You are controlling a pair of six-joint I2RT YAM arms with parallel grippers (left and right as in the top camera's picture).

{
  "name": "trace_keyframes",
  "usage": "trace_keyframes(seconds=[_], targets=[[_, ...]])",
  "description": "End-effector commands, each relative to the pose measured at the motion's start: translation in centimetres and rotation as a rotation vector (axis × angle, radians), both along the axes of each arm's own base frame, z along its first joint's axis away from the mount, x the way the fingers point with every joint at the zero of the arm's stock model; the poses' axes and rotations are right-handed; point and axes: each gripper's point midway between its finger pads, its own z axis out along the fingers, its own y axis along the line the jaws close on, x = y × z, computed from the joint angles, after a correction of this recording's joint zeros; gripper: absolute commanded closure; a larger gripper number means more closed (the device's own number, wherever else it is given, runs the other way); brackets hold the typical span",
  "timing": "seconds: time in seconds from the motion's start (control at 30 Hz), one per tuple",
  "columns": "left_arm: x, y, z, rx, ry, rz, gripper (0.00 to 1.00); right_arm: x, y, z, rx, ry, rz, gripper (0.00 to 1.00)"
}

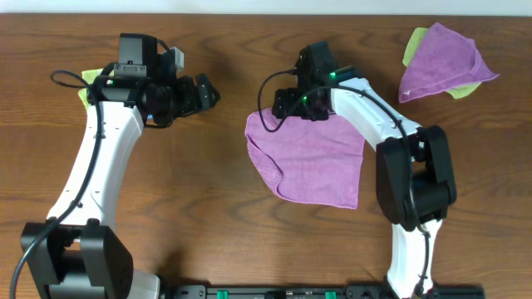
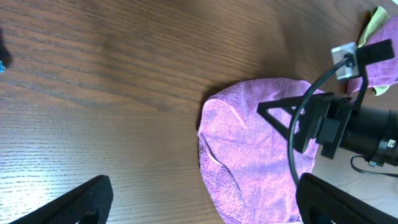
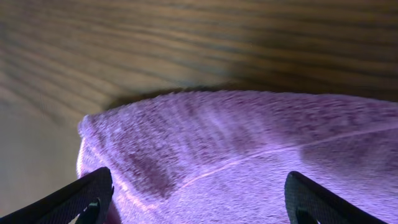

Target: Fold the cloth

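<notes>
Working the purple cloth (image 1: 320,162), lying mid-bench, mostly flat with its left edge rumpled. Hovering low at its far corner with the right fingers (image 3: 90,196) spread wide, gripping nothing; hard to say from the blurred wrist view whether touching the pile. Holding the left fingers (image 2: 87,199) equally wide over bare bench (image 1: 208,183), well apart from the cloth. Risks pinching only a thin lip and losing it mid-lift, or pressing too deep and dragging the whole sheet askew. Could also fold crooked, with just one corner carried.
</notes>
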Motion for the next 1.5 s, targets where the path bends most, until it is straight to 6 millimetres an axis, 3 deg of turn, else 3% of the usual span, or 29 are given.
trace_keyframes(seconds=[0.0, 0.3, 0.77, 0.93, 0.97, 1.0, 1.03, 1.1, 1.17, 1.33, 1.47], targets=[[0.4, 0.4, 1.1, 0.014, -0.036, -0.005, 0.05, 0.5, -1.0, -0.4, -0.021, 0.003, -0.046, 0.12], [0.4, 0.6, 1.0, 0.024, -0.036, 0.001, 0.05, 0.5, -1.0, -3.0, -0.026, 0.051, -0.076, 0.12], [0.5, 0.7, 1.0, 0.034, -0.038, 0.006, 0.05, 1.8, 1.5, -2.2, 0.059, -0.008, -0.073, 0.21], [0.5, 1.1, 0.8, 0.053, -0.038, 0.016, 0.05, 2.1, 2.7, -1.8, 0.077, -0.04, -0.06, 0.34], [0.5, 1.1, 0.8, 0.053, -0.038, 0.016, 0.05, 2.2, 3.0, -1.7, 0.081, -0.047, -0.057, 0.41], [0.6, 1.1, 0.8, 0.053, -0.038, 0.016, 0.05, 2.2, 3.3, -1.6, 0.085, -0.055, -0.051, 0.58], [0.5, 1.1, 0.8, 0.054, -0.038, 0.017, 0.05, 2.2, 3.7, -1.6, 0.088, -0.062, -0.044, 0.67], [0.6, 1.1, 0.8, 0.055, -0.038, 0.017, 0.05, 2.3, 4.1, -1.7, 0.092, -0.071, -0.037, 0.72], [0.6, 1.2, 0.8, 0.056, -0.038, 0.018, 0.05, 2.4, 4.4, -2.5, 0.097, -0.063, -0.048, 0.84], [0.6, 1.2, 0.8, 0.059, -0.039, 0.016, 0.04, 2.8, 5.3, -4.1, 0.141, -0.061, -0.03, 0.82], [0.6, 1.4, 0.7, 0.072, -0.04, 0.023, 0.05, 4.1, 6.0, -3.8, 0.173, -0.122, -0.024, 0.75]])
